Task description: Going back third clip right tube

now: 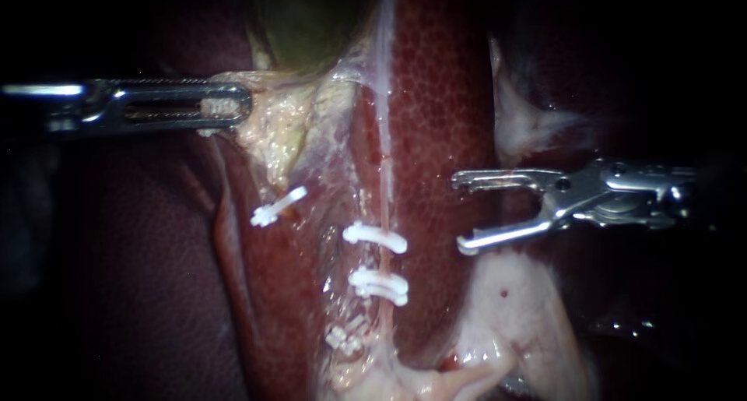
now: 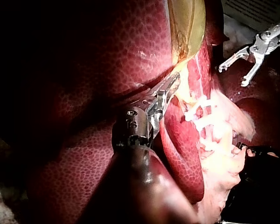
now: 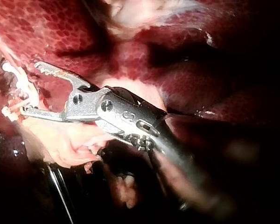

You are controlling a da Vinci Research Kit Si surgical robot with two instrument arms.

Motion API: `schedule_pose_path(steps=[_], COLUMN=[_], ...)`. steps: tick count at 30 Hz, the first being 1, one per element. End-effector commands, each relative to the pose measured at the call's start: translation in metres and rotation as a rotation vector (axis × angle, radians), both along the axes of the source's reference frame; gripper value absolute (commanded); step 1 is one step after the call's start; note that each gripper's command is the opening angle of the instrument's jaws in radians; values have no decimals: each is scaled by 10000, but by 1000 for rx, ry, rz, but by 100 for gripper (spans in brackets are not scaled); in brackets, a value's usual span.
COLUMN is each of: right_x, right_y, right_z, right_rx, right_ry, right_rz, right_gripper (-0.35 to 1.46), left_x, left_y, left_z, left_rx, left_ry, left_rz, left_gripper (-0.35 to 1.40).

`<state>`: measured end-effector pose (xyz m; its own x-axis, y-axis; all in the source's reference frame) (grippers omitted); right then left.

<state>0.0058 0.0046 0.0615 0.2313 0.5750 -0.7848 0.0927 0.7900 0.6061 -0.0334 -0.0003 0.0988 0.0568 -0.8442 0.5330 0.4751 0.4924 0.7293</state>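
left instrument (image 1: 243,105): jaws are clamped on pale tissue (image 1: 268,128)
right instrument (image 1: 461,214): jaws are held wide apart, empty, near the clips (image 1: 375,237)

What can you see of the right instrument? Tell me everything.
The right instrument is shiny silver metal: a shaft entering from the right, a pinned hinge, and two slim curved jaws. The jaws stand wide open and empty, pointing at the white clips on the right tube, clear of them. It lies roughly level over the liver and pale tissue; contact underneath cannot be told.
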Motion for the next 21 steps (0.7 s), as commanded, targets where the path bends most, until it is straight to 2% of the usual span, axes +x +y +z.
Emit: schedule_pose_path(steps=[1, 5, 9, 15, 21], right_x=[1, 2, 2, 2, 3], right_y=[-1, -3, -4, -4, -4], right_z=[-3, -5, -3, -3, -4], right_rx=[3, 2, 1, 1, 1], right_ry=[1, 0, 0, 0, 0], right_rz=[0, 0, 1, 1, 1], right_gripper=[60, 60, 60, 60, 60], left_x=[-1, -3, -10, -31, -52], left_y=[0, -2, -7, -22, -36], left_z=[1, 4, 15, 42, 61], left_rx=[0, -2, -11, -11, -5], left_ry=[0, 2, 6, 17, 24], left_rz=[0, -2, -9, 23, 48], left_gripper=[-32, -32, -32, -32, -32])
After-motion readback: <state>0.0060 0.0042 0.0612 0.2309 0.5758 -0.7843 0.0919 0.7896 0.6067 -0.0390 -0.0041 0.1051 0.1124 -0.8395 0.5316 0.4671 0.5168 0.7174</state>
